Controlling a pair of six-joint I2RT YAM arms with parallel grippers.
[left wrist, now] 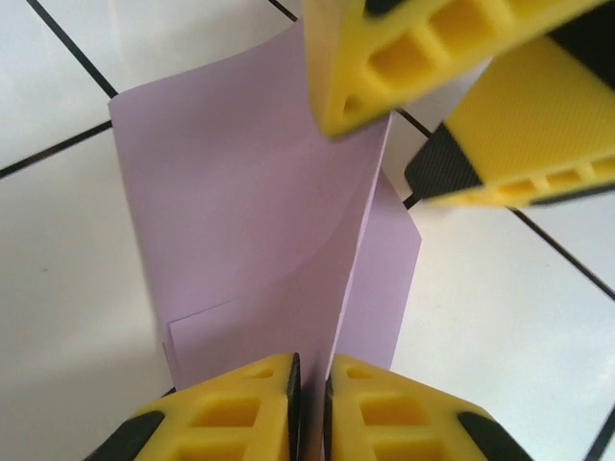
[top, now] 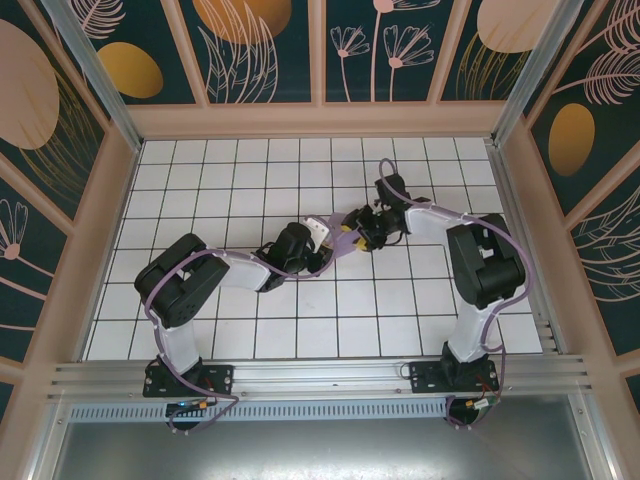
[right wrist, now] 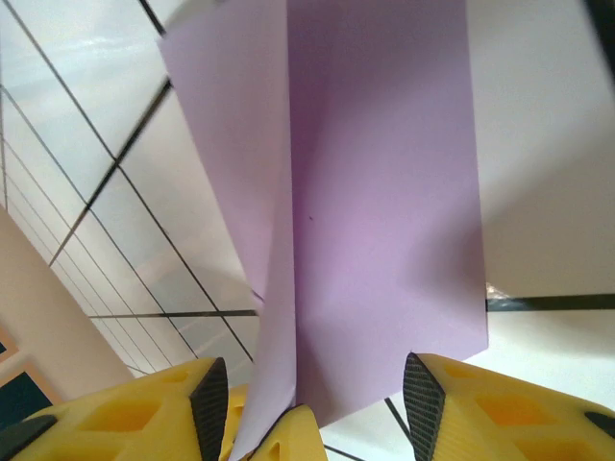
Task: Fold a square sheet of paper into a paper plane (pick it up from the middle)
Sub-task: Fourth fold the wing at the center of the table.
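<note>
The square sheet of paper is lilac, folded along a centre crease, and lying on the tiles with one flap lifted. My left gripper is closing on its folded edge, with the paper between the pads. My right gripper is open, its fingers standing on either side of the sheet without pressing on it. In the top view the two grippers meet at the table's middle, the left gripper and the right gripper with the paper between them.
The white tiled table is walled in by patterned panels at the back and sides. A metal rail at the near edge carries both arm bases.
</note>
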